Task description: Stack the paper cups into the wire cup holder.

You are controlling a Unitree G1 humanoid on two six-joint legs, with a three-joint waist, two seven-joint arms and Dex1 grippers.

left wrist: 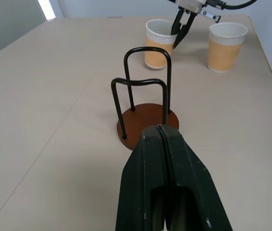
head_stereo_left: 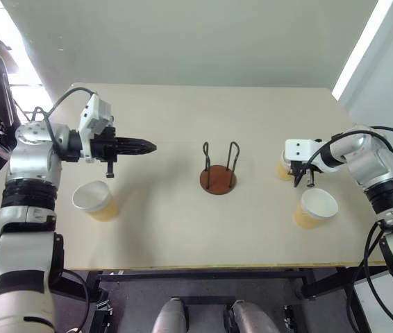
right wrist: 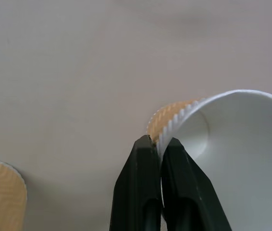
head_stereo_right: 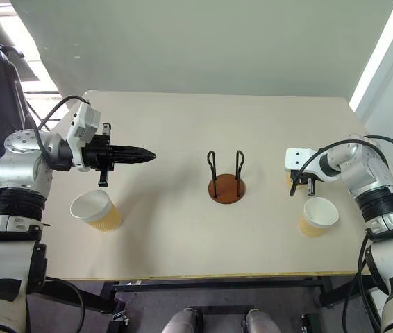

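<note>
While the left gripper [head_stereo_left: 148, 146] hovers closed above the table [head_stereo_left: 182, 215], the right gripper [right wrist: 156, 144] pinches the rim of one paper cup [right wrist: 232, 144]. The empty wire cup holder [head_stereo_left: 219, 170] stands mid-table between two other upright cups [head_stereo_left: 96, 200] [head_stereo_left: 316, 207].

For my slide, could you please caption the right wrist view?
Right end effector pinches a paper cup by its rim.

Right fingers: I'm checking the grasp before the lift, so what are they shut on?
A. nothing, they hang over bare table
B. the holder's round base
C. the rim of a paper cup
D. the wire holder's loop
C: in the right wrist view the right fingers pinch the paper cup's white rim wall, one inside and one outside.
</note>
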